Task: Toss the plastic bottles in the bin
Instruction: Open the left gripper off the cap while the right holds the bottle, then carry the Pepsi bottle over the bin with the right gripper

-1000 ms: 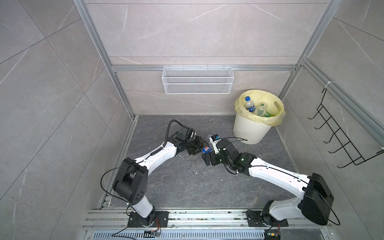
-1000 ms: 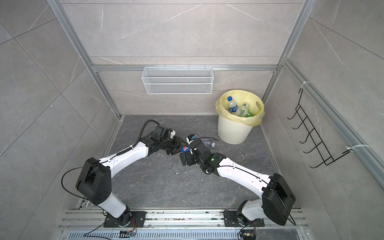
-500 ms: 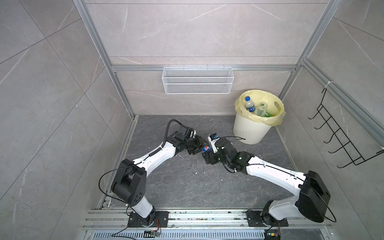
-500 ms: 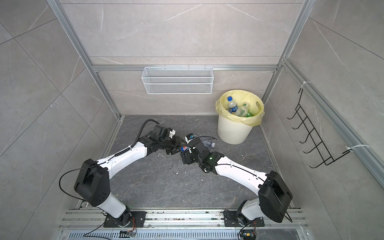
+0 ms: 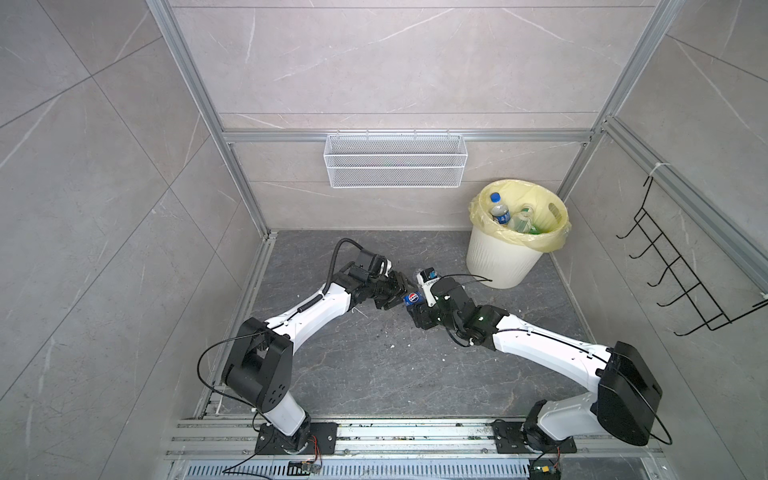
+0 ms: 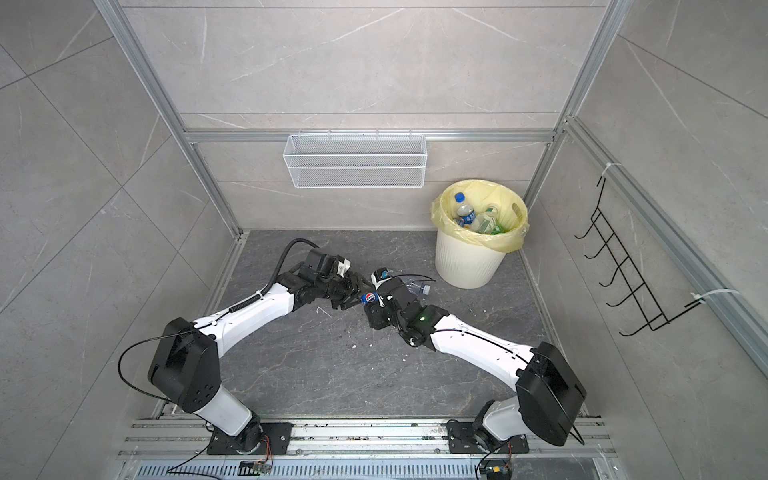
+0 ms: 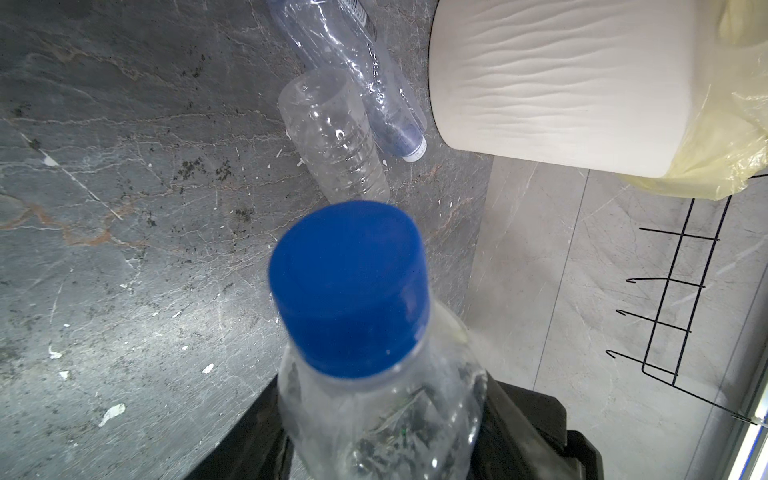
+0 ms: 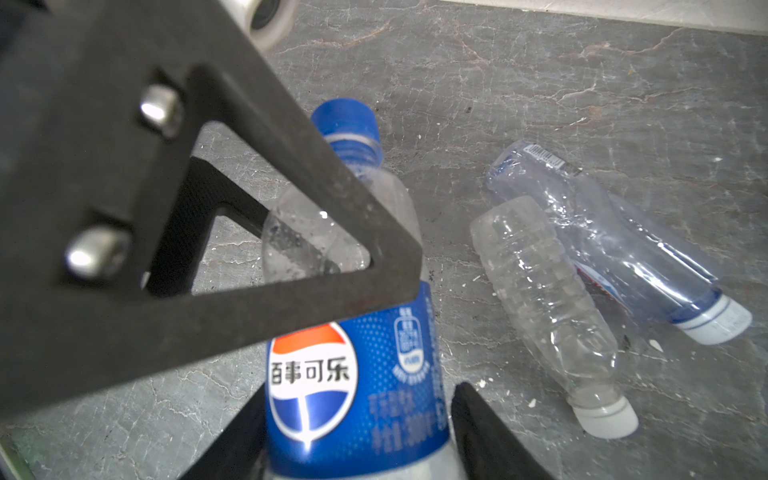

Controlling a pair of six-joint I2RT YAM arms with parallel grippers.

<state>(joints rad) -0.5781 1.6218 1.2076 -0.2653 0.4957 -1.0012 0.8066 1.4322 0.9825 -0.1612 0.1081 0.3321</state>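
Note:
A clear plastic bottle [image 5: 412, 297] [image 6: 369, 297] with a blue label [image 8: 353, 374] and blue cap [image 7: 349, 286] hangs above the floor between both arms. My left gripper [image 5: 397, 296] [image 7: 382, 449] is shut on its upper body, one dark finger [image 8: 249, 249] crossing below the neck. My right gripper [image 5: 413, 307] [image 8: 357, 436] is shut on the labelled part. Two crushed clear bottles [image 8: 548, 307] [image 8: 623, 249] lie side by side on the floor near the bin [image 5: 505, 266] [image 7: 582, 83]. The bin holds several bottles [image 5: 498, 210].
A white wire mesh basket [image 5: 395, 166] hangs on the back wall. A black hook rack [image 5: 685, 270] is fixed to the right wall. The dark stone floor [image 5: 374, 365] carries small white flecks. Aluminium frame posts stand at the corners.
My right gripper has stayed in nearly the same place and its jaws have closed in from wide open. The left gripper has kept the bottle in nearly the same place.

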